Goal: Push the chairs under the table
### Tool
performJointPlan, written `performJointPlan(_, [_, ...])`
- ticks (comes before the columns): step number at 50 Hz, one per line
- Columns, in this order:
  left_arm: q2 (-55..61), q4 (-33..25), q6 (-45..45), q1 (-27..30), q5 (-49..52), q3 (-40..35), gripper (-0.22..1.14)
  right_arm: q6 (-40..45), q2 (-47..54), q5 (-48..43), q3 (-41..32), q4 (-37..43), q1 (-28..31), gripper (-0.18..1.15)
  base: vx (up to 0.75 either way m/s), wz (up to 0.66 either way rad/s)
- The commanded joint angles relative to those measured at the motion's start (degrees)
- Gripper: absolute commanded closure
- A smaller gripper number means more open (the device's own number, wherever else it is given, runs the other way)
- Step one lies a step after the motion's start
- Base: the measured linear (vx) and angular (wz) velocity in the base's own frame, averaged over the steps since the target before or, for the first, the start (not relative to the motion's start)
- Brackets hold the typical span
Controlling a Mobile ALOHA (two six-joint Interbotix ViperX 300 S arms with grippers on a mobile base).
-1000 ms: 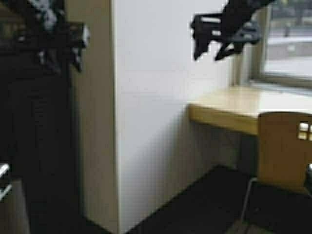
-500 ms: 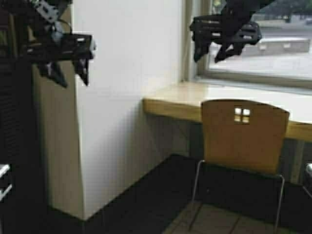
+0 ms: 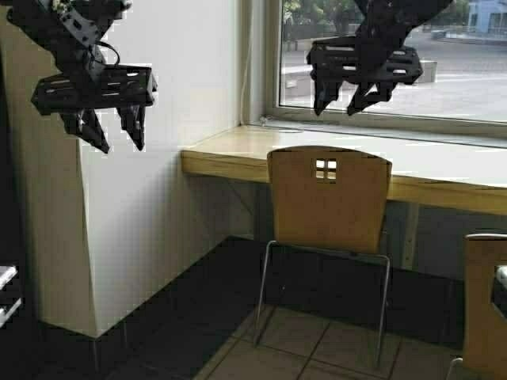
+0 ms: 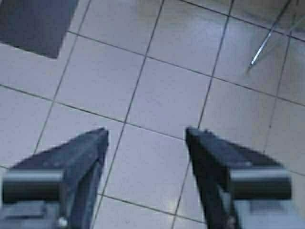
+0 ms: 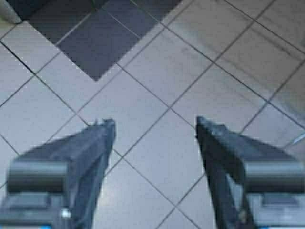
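A tan plywood chair (image 3: 329, 198) with small square cutouts in its backrest stands on thin metal legs in front of the table (image 3: 238, 154), a long light-wood counter under the window. A second chair (image 3: 485, 301) shows partly at the right edge. My left gripper (image 3: 119, 138) hangs open high at the left, before the white wall. My right gripper (image 3: 346, 99) hangs open high above the middle chair, well clear of it. Both wrist views look slantwise down at floor tiles, with the left gripper (image 4: 147, 133) and right gripper (image 5: 156, 123) holding nothing. One metal chair leg (image 4: 267, 38) shows in the left wrist view.
A white wall corner (image 3: 142, 229) juts out at the left, beside the table's end. The window (image 3: 396, 55) runs behind the table. Dark tiles meet pale floor tiles (image 3: 309, 348) below the chair.
The robot has turned or driven, so the whole scene has slid leftward: the chair moved from the right edge to the middle, and a second chair came into view at the right.
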Motion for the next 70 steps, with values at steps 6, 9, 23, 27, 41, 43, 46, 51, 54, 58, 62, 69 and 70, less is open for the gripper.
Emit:
performJointPlan(6, [-0.7,0.18,0.35,-0.09,-0.18,-1.23,0.06,0.09,0.44,0.97,-0.88,0.09,-0.18,0.09,-0.27,-0.31])
performJointPlan(9, [-0.62,0.09,0.18,0.35,-0.18,-1.14,0.06,0.18,0.44,1.93,-0.97,0.09,0.0,0.09,-0.24,-0.31])
performJointPlan(23, [-2.9,0.09,-0.44,0.79,1.05,-1.05,0.06,0.26,-0.79,5.71,-0.53,0.18,0.26,0.09,-0.17,-0.33])
performJointPlan(27, [-3.96,0.09,-0.44,0.79,1.05,-0.97,0.06,0.26,-1.49,5.8,-0.18,0.18,0.26,0.09,-0.15,-0.41])
performJointPlan(41, [-3.96,0.09,-0.44,0.79,1.05,-0.35,0.06,0.26,-0.97,6.24,-0.26,1.41,0.26,0.09,-0.14,-0.46])
performJointPlan(43, [-3.87,0.09,-0.35,0.79,1.05,-0.35,0.06,0.26,-0.88,6.24,-0.18,1.85,0.44,0.09,-0.14,-0.42])
performJointPlan(46, [-3.43,0.09,-0.35,0.79,1.05,-0.44,0.06,0.26,-0.35,6.24,-0.18,2.46,0.7,0.09,-0.13,-0.4])
performJointPlan(51, [-2.99,-0.09,-0.53,0.79,1.14,-0.7,0.06,0.35,1.05,6.42,-0.09,3.34,0.79,0.09,-0.1,-0.34])
performJointPlan(54, [-2.9,-0.18,-0.62,0.79,1.14,-0.7,0.06,0.35,1.76,6.77,0.0,4.22,0.7,0.09,-0.08,-0.32])
performJointPlan(58, [-2.99,-0.26,-0.97,0.79,1.23,-0.62,0.06,0.35,2.64,6.77,-0.09,5.45,0.79,0.09,-0.07,-0.3])
performJointPlan(62, [-2.9,-0.26,-1.23,0.79,1.41,-0.7,0.06,0.35,3.6,6.77,-0.09,6.86,0.79,0.09,-0.04,-0.29])
performJointPlan(69, [-1.32,-1.41,-2.55,0.79,1.49,-0.62,0.06,0.62,5.8,6.06,0.18,10.2,0.7,0.09,0.0,-0.21])
performJointPlan(70, [-0.97,-2.02,-3.16,0.79,1.49,-0.7,0.06,0.88,6.33,5.8,0.09,11.51,0.7,0.09,0.03,-0.13])
